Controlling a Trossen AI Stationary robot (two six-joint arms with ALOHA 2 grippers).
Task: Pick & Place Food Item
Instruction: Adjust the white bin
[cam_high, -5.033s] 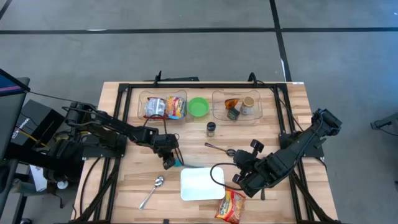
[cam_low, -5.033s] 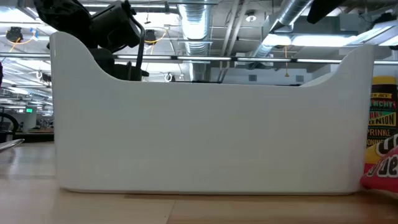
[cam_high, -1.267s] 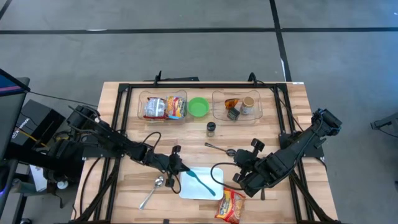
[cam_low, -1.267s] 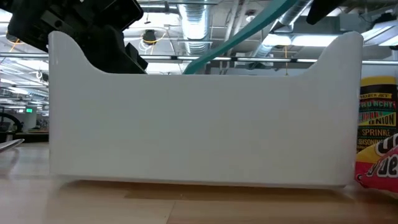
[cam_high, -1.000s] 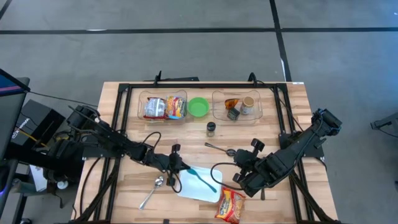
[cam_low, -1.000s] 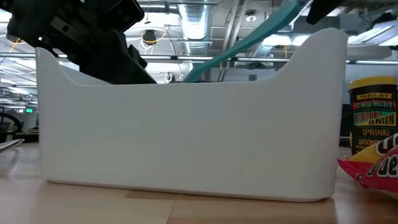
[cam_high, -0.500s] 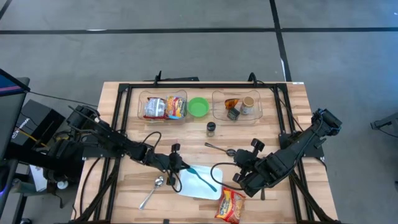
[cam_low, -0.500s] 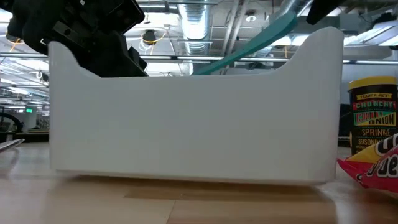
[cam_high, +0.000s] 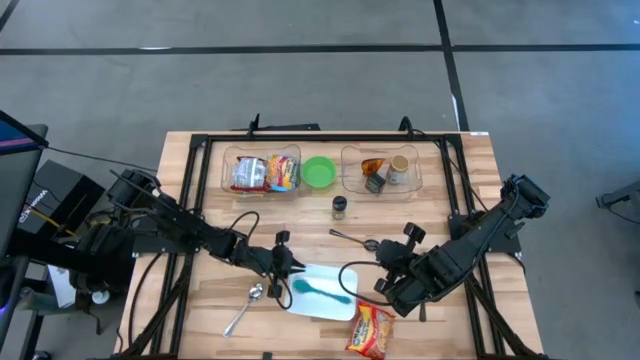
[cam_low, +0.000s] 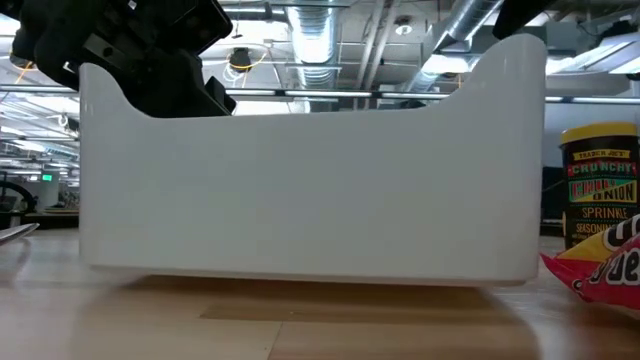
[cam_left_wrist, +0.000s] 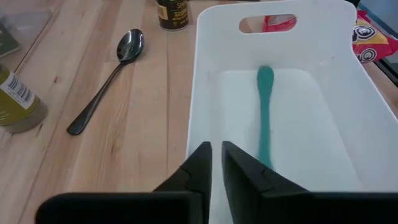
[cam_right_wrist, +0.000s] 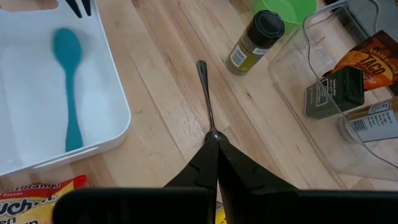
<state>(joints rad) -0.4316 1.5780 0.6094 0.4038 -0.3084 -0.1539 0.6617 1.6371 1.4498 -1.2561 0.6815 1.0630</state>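
half a second ago the teal spoon (cam_high: 322, 289) leaned up out of the white bin (cam_high: 300, 302), its handle poking above the rim in the low view; now it lies flat on the bin floor, bowl toward the left arm's side, and the low view shows only the bin wall (cam_low: 310, 190) with no teal above it. the bin itself sits a touch differently than five seconds ago, nudged and slightly skewed.

the left gripper (cam_high: 283, 274) is at the bin's left edge. from its wrist view, its two dark fingers (cam_left_wrist: 198, 167) stand slightly parted with a narrow gap between them, both tips over the bin, just inside its side edge. nothing is pinched; the spoon (cam_left_wrist: 265, 115) lies free ahead of the tips, its near end passing just beside the right finger.

the right gripper (cam_high: 383, 262) waits to the right of the bin, fingers pressed together and empty, tips just over the bowl end of a metal spoon (cam_right_wrist: 207, 107) on the table. a second metal spoon (cam_high: 243, 307) lies left of the bin.

a snack bag (cam_high: 369, 330) lies at the bin's near right corner. farther back stand a spice jar (cam_high: 340, 207), a green bowl (cam_high: 319, 171) and two clear trays (cam_high: 352, 178) with packets.
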